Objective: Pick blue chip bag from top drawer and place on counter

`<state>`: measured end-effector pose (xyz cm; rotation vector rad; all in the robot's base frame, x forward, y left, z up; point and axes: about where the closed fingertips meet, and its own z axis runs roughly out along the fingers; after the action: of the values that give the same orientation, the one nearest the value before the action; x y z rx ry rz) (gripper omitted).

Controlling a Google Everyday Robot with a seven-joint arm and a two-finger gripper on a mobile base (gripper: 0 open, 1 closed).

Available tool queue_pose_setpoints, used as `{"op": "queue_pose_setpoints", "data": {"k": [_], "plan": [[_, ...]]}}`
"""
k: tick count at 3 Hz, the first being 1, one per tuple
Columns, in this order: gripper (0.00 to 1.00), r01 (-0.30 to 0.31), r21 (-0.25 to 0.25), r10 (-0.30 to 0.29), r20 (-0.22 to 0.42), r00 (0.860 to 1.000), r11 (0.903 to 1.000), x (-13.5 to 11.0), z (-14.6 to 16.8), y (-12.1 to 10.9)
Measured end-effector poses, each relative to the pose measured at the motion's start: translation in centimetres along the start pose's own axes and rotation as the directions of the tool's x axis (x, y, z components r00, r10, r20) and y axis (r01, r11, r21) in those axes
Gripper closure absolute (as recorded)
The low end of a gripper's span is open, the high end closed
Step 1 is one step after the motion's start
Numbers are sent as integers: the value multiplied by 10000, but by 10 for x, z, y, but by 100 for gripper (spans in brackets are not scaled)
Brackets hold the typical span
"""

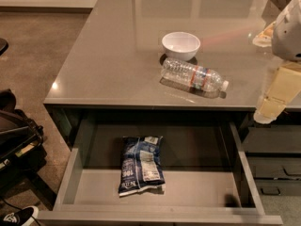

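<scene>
The blue chip bag point(141, 166) lies flat on the floor of the open top drawer point(197, 187), left of the drawer's middle and near its front lip, in the lower centre of the frame. Its long axis runs nearly straight up and down the picture, from the back of the drawer toward the front, with the white label patch facing up. The bag touches no drawer wall, and there is bare floor on both its sides. The gripper point(268, 112) hangs at the right edge of the frame, well above the right part of the tabletop and to the right of the drawer. Its pale body points down and to the left. The bag therefore lies well apart from it, down and to the left in the picture, and lower than the tabletop point(108, 65). The jaws are fully open, and nothing seems to be held in them. The coming move probably calls for the single arm to travel left and descend into the drawer, closing the jaws across the bag's short width. On the tabletop, a water bottle point(193, 76) lies on its side just in front of a white bowl point(181, 45).
</scene>
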<state>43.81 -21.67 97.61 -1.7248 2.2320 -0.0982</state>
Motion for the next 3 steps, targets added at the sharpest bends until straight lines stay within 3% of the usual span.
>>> {"op": "queue_pose_setpoints", "data": {"k": [1, 3], "plan": [[0, 0, 0, 0, 0, 10000, 10000, 0, 0, 0], [41, 0, 1, 0, 0, 10000, 10000, 0, 0, 0]]}}
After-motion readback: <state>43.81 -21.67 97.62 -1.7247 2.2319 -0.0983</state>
